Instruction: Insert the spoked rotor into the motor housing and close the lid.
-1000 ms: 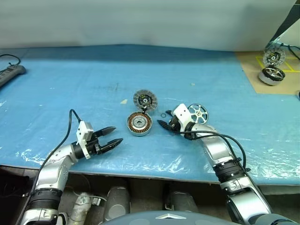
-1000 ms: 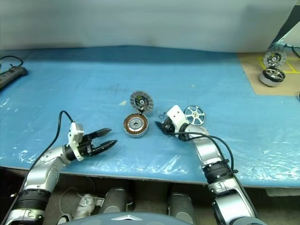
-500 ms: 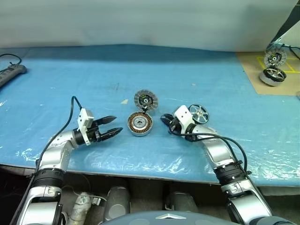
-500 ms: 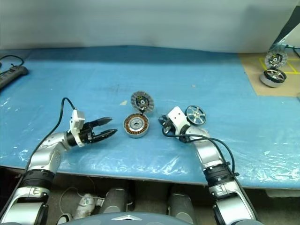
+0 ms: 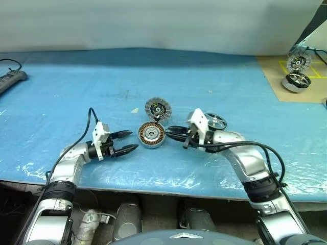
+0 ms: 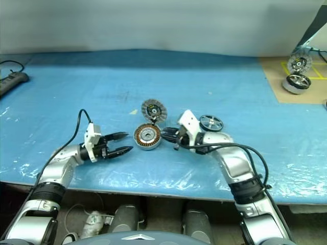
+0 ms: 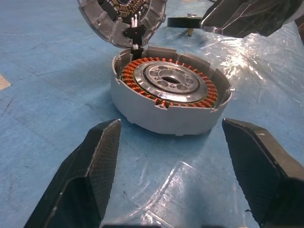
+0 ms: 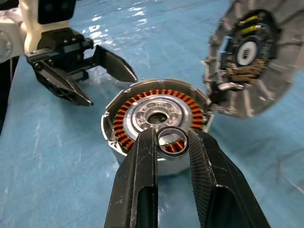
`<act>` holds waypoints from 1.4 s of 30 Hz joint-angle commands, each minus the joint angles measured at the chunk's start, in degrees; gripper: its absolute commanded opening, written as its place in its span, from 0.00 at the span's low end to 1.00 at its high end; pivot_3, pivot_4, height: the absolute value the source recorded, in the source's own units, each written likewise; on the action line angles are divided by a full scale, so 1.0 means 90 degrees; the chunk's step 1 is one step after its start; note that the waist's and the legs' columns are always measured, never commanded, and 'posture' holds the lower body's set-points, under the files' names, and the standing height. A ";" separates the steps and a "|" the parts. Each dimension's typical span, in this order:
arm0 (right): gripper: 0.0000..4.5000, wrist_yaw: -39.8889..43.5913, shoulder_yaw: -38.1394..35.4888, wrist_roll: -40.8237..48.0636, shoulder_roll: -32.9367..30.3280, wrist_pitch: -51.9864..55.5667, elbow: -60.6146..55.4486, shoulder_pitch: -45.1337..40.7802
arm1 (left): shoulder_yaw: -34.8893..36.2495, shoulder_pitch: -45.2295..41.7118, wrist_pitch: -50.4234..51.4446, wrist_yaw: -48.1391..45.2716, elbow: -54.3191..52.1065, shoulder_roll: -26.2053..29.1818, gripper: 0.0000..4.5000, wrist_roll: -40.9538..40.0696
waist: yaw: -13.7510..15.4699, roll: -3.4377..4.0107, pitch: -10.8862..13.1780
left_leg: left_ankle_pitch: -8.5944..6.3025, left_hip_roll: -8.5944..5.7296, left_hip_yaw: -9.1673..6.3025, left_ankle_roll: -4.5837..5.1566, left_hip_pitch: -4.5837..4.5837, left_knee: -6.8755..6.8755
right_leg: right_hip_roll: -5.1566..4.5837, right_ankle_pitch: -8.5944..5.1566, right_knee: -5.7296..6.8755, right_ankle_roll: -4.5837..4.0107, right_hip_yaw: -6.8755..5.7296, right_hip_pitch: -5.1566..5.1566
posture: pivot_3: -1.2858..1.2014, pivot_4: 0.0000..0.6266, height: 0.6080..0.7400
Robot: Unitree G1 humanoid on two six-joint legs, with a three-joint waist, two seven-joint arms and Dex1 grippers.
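Pinching a small ring (image 8: 173,141), right fingers (image 8: 142,175) near motor housing (image 5: 152,135), left fingers (image 7: 102,156) spread beside it

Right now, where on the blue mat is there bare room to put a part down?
Free: the wide stretch of blue mat between the power strip and the open lid, and the far strip along the wall. Crowded: around the motor housing, flanked by the left gripper and right gripper, open lid behind.

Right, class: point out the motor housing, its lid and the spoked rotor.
motor housing (image 7: 164,121): left wrist view, on its grey outer wall.
lid (image 5: 158,108): left eye view, on its dark centre.
spoked rotor (image 6: 211,123): right eye view, on its hub.
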 commanded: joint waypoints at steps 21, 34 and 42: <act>0.12 0.0218 0.0567 -0.0635 0.0723 -0.1038 0.1482 -0.0956 | 0.0391 0.1293 0.0932 0.0541 -0.2493 0.0525 0.81 -0.0596 | 0.0004 -0.0002 0.0000 | 0.0001 0.0007 0.0010 0.0000 -0.0052 0.0018 | 0.0001 0.0001 0.0024 -0.0003 0.0000 -0.0052 | 0.52 0.24 1.00; 0.12 0.0237 0.0646 -0.0963 0.0635 -0.1239 0.1608 -0.0897 | 0.0033 0.1307 0.1088 0.0935 -0.2834 0.0311 0.81 -0.0430 | 0.0008 -0.0003 0.0000 | 0.0000 0.0007 0.0012 0.0000 -0.0048 0.0030 | 0.0001 0.0001 0.0035 -0.0003 0.0004 -0.0048 | 0.52 0.24 1.00; 0.12 0.0193 0.0666 -0.1126 0.0679 -0.1388 0.1769 -0.0936 | -0.0107 0.0767 0.1032 0.1015 -0.2279 0.0204 0.81 -0.0262 | 0.0007 -0.0003 0.0000 | 0.0001 0.0010 0.0012 0.0000 -0.0042 0.0047 | 0.0002 0.0001 0.0058 -0.0003 0.0010 -0.0049 | 0.52 0.24 1.00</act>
